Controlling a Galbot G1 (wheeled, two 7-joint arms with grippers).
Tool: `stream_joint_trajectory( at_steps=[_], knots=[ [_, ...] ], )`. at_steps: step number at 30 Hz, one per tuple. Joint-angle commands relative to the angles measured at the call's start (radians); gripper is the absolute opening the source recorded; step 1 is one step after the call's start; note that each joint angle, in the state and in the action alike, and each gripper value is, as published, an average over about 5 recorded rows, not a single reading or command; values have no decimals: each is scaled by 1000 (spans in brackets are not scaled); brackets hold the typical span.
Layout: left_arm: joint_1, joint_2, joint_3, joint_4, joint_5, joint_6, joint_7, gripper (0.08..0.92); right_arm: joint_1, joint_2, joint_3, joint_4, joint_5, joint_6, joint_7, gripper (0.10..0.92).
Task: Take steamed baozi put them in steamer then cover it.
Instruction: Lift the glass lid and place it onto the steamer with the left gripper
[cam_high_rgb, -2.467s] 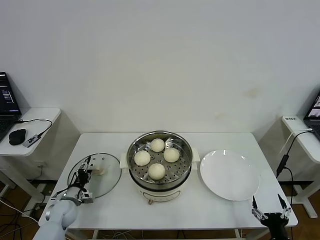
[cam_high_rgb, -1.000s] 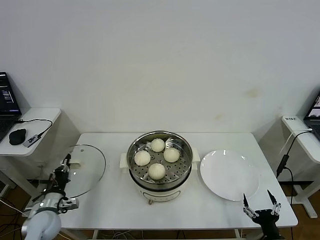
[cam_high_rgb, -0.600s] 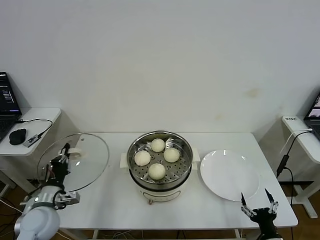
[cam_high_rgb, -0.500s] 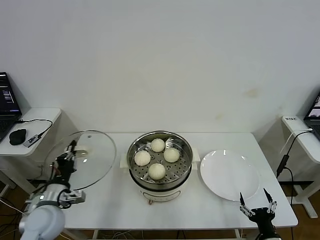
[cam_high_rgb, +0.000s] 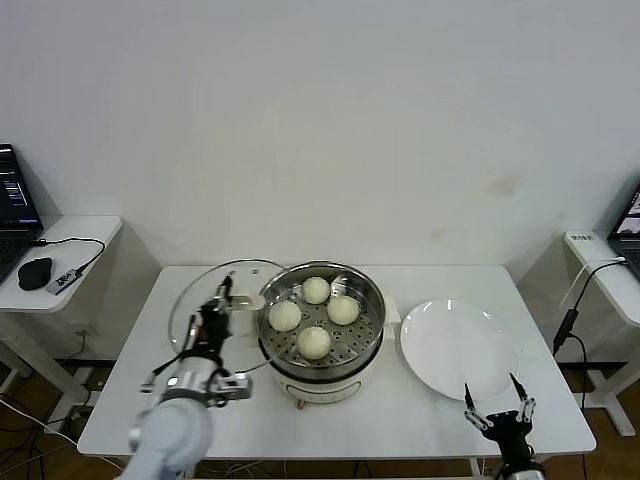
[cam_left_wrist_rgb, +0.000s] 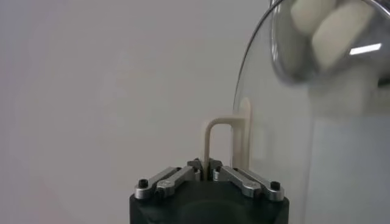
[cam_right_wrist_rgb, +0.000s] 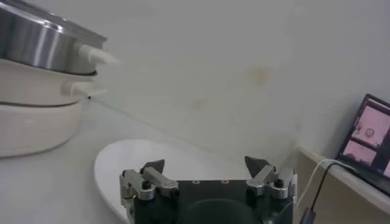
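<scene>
Round clear glass cover (cam_high_rgb: 222, 300), metal-rimmed, hangs tilted at the shiny steamer's (cam_high_rgb: 320, 320) nine o'clock, its cream handle (cam_left_wrist_rgb: 225, 143) clenched by the left pincer (cam_high_rgb: 215, 310). Four smooth baozi (cam_high_rgb: 314, 342) sit inside. Right pincer (cam_high_rgb: 497, 412) waits released at the desk's (cam_high_rgb: 400, 420) front edge.

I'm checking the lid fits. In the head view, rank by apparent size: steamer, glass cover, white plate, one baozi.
1. steamer, with base and handles
2. white plate and cover: look alike; the cover is lifted, tilted and partly hidden, so unranked
3. baozi, clearly smallest

The left gripper (cam_high_rgb: 214, 318) holds the cover (cam_high_rgb: 222, 312) tilted, seemingly just left of the steamer (cam_high_rgb: 320, 318) holding four baozi (cam_high_rgb: 314, 342).
</scene>
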Motion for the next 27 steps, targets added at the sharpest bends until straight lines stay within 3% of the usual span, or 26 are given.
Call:
stream_joint_trajectory(
  at_steps=[1, 12, 27],
  knots=[
    [-146, -256, 205, 85, 285, 62, 121, 144, 26, 3, -19, -46, -31, 10, 1, 823],
    [-197, -341, 240, 160, 408, 83, 167, 144, 34, 1, -19, -75, -42, 21, 2, 823],
    [-191, -373, 240, 229, 428, 77, 154, 144, 25, 1, -22, -79, -43, 30, 1, 823]
  ],
)
